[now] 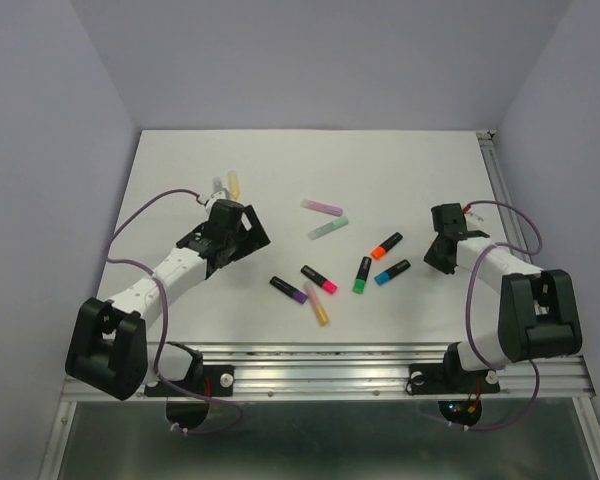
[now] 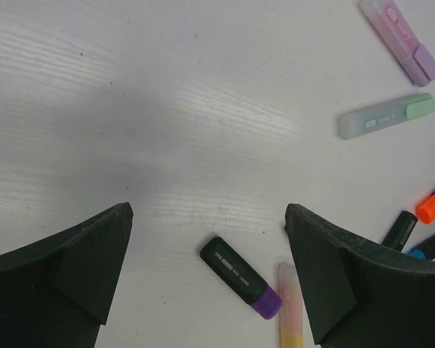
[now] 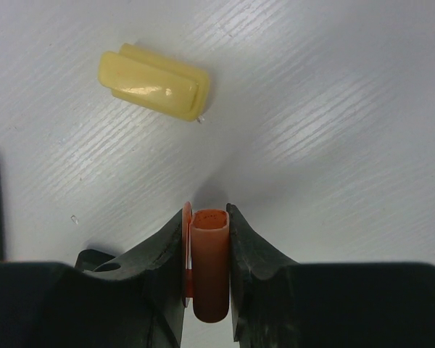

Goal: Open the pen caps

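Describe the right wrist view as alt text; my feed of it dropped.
The right gripper has its jaws shut on an orange cap, the cap's open end facing outward. Beyond it a pale yellow cap lies on the white table, clear of the jaws.

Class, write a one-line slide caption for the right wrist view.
Right gripper clamps a hollow orange cap; a loose yellow cap lies on the white table beyond.

Even overhead light fills the top view; the white tabletop [image 1: 280,160] is bright, shadows faint and short. The left wrist view shows a broad grey shadow at left and pale glare streaks. In the right wrist view the yellow cap [image 3: 154,82] carries a glossy highlight; the right gripper [image 3: 206,214] around the orange cap [image 3: 211,268] is near-featureless black.
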Controlling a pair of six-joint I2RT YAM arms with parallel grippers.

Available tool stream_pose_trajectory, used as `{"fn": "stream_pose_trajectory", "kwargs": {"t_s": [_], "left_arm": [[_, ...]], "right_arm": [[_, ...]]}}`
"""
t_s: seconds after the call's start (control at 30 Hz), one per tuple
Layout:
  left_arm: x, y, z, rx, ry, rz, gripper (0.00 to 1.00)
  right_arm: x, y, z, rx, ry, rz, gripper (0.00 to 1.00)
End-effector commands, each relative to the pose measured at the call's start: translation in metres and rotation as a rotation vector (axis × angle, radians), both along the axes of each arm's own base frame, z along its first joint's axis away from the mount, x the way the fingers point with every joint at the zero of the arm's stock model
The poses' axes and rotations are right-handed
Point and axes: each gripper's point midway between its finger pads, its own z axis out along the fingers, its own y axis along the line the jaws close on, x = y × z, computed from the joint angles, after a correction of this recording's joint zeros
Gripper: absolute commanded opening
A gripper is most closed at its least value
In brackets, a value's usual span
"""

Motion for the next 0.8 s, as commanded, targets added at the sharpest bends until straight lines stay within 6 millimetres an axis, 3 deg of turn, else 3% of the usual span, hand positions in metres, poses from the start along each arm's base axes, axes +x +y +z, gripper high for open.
{"fn": "stream_pose_trajectory", "kwargs": {"t_s": [0.0,0.13,0.27,0.37,0.4,0.43,0.5,0.57,0.6,0.77], "left_arm": [[-0.016,-0.011,-0.006,-0.054,0.038,-0.007,0.99],[-0.035,-0.030,-0.014,-0.068,0.093,-0.067,0.99],[-0.053,-0.037,-0.023,-0.040,0.152,-0.075,0.99],[-0.067,-0.037,-0.030,-0.023,0.209,-0.072,0.99],[-0.074,-0.042,-0.031,-0.031,0.226,-0.073,0.99],[-0.076,-0.046,-0.031,-0.034,0.232,-0.074,0.99],[-0.082,-0.056,-0.034,-0.044,0.254,-0.083,0.99],[-0.081,-0.059,-0.034,-0.039,0.265,-0.069,0.99],[-0.084,-0.058,-0.043,-0.017,0.303,-0.038,0.99],[-0.084,-0.062,-0.053,0.016,0.377,0.009,0.96]], "right_arm": [[-0.007,-0.008,-0.007,-0.017,0.010,-0.049,0.35],[-0.009,-0.010,-0.003,-0.022,-0.007,-0.073,0.44],[-0.008,-0.010,0.009,-0.014,-0.042,-0.072,0.50],[-0.005,-0.008,0.020,-0.005,-0.076,-0.065,0.71],[-0.002,-0.008,0.029,-0.003,-0.111,-0.060,0.90],[0.000,-0.007,0.035,-0.003,-0.135,-0.054,1.00],[0.005,-0.009,0.052,-0.003,-0.219,-0.060,1.00],[0.002,-0.007,0.054,0.019,-0.259,-0.074,1.00],[0.007,-0.005,0.067,0.036,-0.326,-0.062,1.00],[0.005,0.006,0.074,0.090,-0.421,-0.015,1.00]]}}
